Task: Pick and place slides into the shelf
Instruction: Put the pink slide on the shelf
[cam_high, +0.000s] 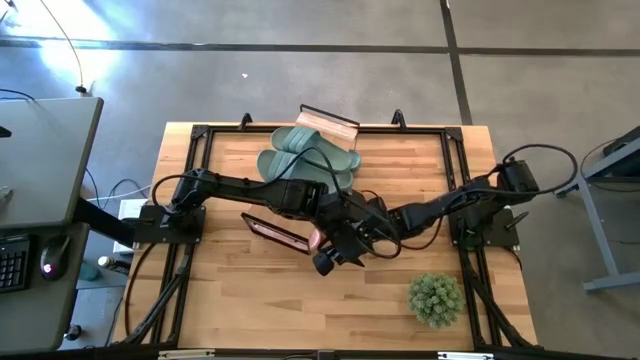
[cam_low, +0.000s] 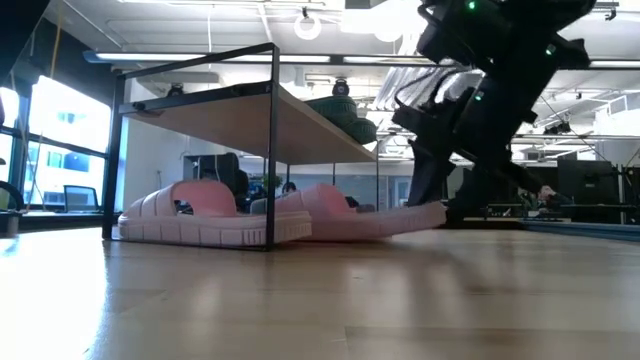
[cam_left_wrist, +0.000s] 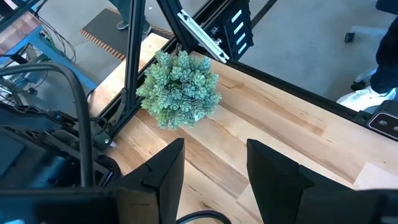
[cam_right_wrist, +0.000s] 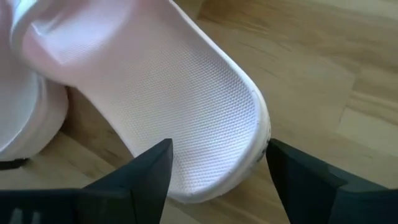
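Observation:
The shelf (cam_low: 250, 110) stands mid-table, and green slides (cam_high: 305, 160) rest on its bamboo top. Under it lies one pink slide (cam_low: 200, 215). A second pink slide (cam_low: 360, 218) lies with its toe end under the shelf and its heel end sticking out toward the table's right. My right gripper (cam_right_wrist: 214, 162) is low at that heel and open, one finger on each side of it. My left gripper (cam_left_wrist: 214, 168) hangs higher above the table's middle, open, with nothing between its fingers. In the high view the left arm (cam_high: 290, 195) covers much of the right gripper. My right gripper straddles the heel end (cam_right_wrist: 242, 124) of the pink slide, one finger at each long side, slanting down from the table's right. I cannot tell whether either finger touches the rim. The slide lies sole-down on the table.
A small potted plant (cam_high: 435, 297) stands near the table's front right corner, ahead of my left gripper (cam_high: 340, 255). A black metal frame (cam_high: 455, 150) runs around the tabletop. Bare wood lies at the front left.

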